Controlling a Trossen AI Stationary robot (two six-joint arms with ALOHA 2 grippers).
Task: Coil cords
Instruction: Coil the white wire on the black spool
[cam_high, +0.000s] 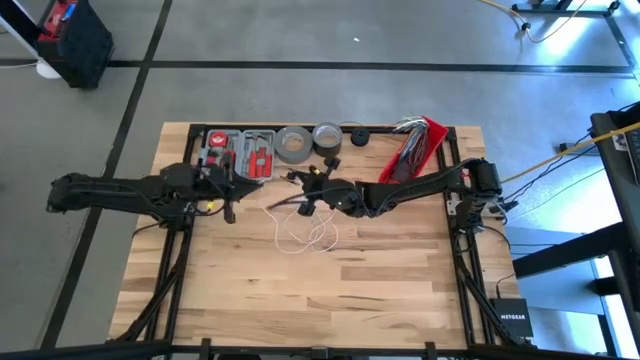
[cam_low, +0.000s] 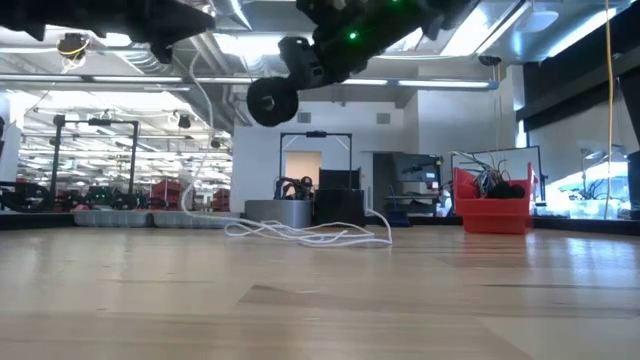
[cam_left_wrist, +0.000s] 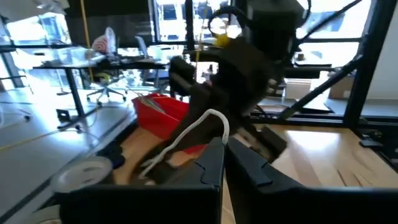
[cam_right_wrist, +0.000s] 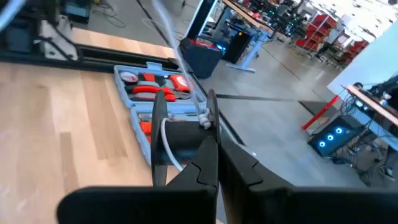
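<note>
You are holding both arms above the counter, in front of the gray tool tray. Your left end effector is clenched on the thin white cord, which is arching over its fingertips. Your right end effector is clenched on the rim of the cord's black spool just right of the tray, with the strand running up past its tips. The rest of the cord is lying in loose loops on the counter, in front of the tray and to its right. A tape roll is sitting just right of the tray, and a red bin is standing farther right.
</note>
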